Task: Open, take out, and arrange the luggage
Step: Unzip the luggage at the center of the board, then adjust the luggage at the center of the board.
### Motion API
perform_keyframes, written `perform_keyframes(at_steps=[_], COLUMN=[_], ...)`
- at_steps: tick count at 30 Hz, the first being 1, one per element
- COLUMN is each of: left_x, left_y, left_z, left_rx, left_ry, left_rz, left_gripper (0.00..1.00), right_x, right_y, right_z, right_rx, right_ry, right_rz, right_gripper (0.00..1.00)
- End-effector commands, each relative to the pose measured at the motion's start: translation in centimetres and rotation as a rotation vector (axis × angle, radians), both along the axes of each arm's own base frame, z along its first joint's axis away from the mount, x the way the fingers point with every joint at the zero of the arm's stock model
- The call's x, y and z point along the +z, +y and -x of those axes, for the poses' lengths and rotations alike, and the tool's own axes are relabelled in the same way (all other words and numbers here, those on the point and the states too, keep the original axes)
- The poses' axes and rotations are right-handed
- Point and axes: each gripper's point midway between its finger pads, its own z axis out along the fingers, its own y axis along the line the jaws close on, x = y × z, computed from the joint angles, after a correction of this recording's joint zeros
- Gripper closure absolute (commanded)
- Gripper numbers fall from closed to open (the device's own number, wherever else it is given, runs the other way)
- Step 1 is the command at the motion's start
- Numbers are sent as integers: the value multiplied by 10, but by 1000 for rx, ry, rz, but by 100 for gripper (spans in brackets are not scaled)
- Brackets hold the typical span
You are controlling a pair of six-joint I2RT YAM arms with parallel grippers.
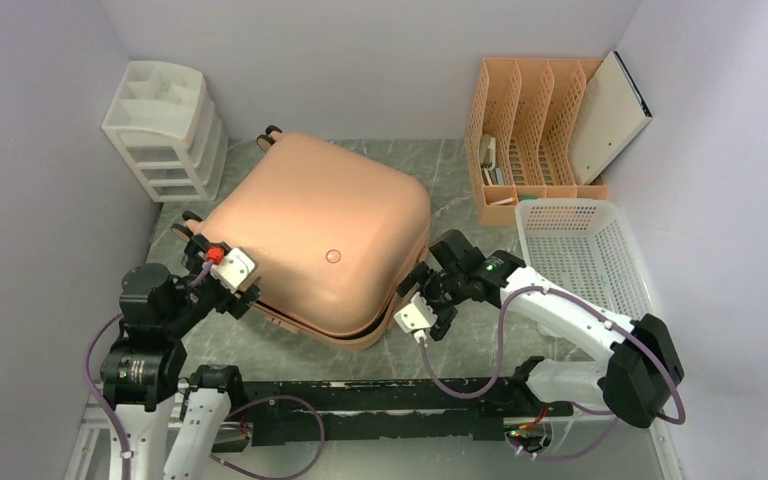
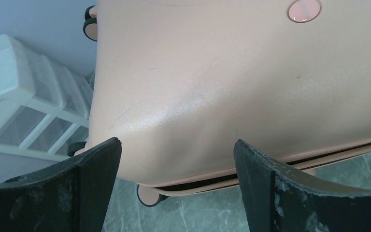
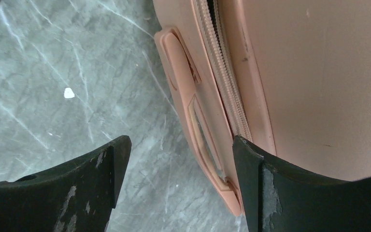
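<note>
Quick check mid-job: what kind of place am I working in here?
Probably a small walled test cell staged as an office or storage corner: marble-look table, a white drawer unit, an orange file rack and a white basket near the pink luggage.

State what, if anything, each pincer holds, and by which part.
Nothing is held. The left pincer stands open before the luggage's near corner. The right pincer stands open with the side handle between its fingers, not clamped.

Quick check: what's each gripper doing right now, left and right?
Left gripper: open, jaws wide at the pink suitcase corner, holding nothing.
Right gripper: open beside the suitcase's side handle, not clamped on it.
</note>
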Motion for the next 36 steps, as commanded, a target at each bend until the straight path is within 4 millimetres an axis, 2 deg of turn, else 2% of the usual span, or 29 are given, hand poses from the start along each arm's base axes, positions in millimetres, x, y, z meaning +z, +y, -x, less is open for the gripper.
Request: perform_keyframes(at_steps=[1,8,14,16,20,23,24,27,32,36], left_x=[13,7,6,5,5,4,4,4,4,3], left_y=[-9,-11,-12,-12,-11,-11,-11,-12,-11,-11], left_z=[0,-1,0,0,0,-1,-1,0,-1,-2], left_rx=[-40,-49,-52,-53,-51,-50,-50,-51,-49,-46], left_ry=[-63,-50,-53,-53,-56,-54,-54,-54,-53,-51], left_rz=[64,68,72,72,73,74,74,76,75,74], left_gripper=[9,9,9,9,9,9,9,8,9,8], right_x=[-10,-41,-44,-33,12,35,35,20,-15,-27], right_y=[4,2,-1,4,11,9,9,5,0,6], right_z=[-15,-15,-10,-10,-6,11,18,28,21,12], right_rx=[4,11,7,-8,-9,44,61,71,43,25], right_ry=[-58,-6,-13,-9,-42,-59,-44,8,12,-2], right_rz=[22,93,75,37,-64,-129,-137,-103,-39,-33], right_gripper=[18,30,32,37,41,40,40,41,42,42])
